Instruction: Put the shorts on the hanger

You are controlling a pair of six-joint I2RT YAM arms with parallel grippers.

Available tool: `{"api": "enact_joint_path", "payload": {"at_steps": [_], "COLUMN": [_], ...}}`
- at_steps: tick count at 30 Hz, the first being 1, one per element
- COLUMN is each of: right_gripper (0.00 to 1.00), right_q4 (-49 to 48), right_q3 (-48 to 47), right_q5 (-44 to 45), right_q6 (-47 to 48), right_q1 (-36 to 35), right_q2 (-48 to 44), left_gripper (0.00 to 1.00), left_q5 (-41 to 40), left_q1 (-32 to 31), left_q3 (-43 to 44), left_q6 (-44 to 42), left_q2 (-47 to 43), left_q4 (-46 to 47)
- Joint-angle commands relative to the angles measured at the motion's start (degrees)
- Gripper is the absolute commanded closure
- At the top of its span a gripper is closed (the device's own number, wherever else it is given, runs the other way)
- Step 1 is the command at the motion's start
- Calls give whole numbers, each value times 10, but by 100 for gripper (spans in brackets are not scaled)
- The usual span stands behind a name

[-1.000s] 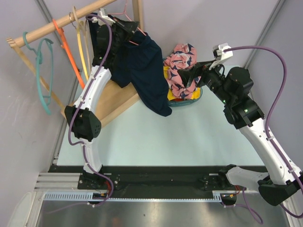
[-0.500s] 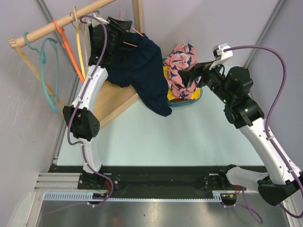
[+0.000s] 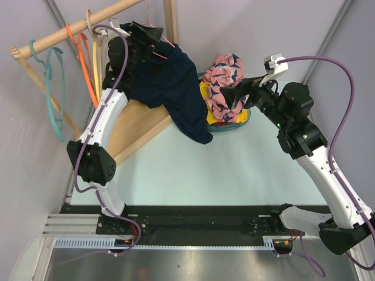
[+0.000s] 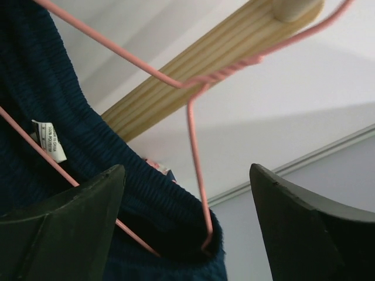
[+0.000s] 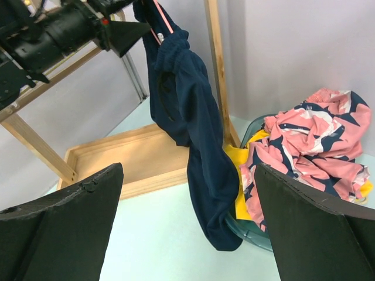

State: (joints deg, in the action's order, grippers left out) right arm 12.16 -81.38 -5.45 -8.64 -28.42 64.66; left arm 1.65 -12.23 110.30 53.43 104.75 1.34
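Top external view shows the shorts [image 3: 179, 88] draped over the pink hanger [image 4: 225, 70], up by the wooden rod [image 3: 76, 26] at the back left. One leg hangs down much lower than the rest.

My left gripper [image 4: 187, 172] is right up at the hanger. In the left wrist view its two fingers are spread wide, one on each side of the thin wire, and they hold nothing. I cannot tell if the hook sits all the way over the rod.

My right gripper [image 3: 237, 93] waits near the basket [image 3: 243, 120] with the pink flower cloth [image 3: 225, 76]. Its fingers are wide apart too, and it has nothing in it.

I think the job is nearly done, and the step now is to back away from the hanger. To do it well, I should:
- keep the left fingers wide, so they do not catch the wire or the cloth;
- pull straight back, and slowly;
- watch the long leg, as its weight could drag the shorts off;
- keep the right arm well away from the shorts.
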Motion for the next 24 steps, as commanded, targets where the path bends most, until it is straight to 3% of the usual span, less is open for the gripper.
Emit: {"api": "enact_joint_path", "payload": {"at_steps": [1, 4, 15, 24], "right_gripper": [0, 0, 0, 0], "right_q4": [-3, 2, 22, 46], "right_q3": [-11, -11, -9, 18], "right_q5": [-5, -6, -4, 2], "right_q6": [-9, -8, 0, 4], "right_q1": [2, 2, 3, 4], "right_q2": [-16, -18, -29, -57], "left_gripper": [5, 0, 0, 0], "left_q5": [6, 5, 13, -4], "left_q1": [-3, -12, -42, -96], "left_q3": [-32, -50, -92, -237], "left_q6": [-39, -67, -161, -277], "left_q2": [-71, -87, -119, -246], "left_q4": [40, 35, -28, -43]}}
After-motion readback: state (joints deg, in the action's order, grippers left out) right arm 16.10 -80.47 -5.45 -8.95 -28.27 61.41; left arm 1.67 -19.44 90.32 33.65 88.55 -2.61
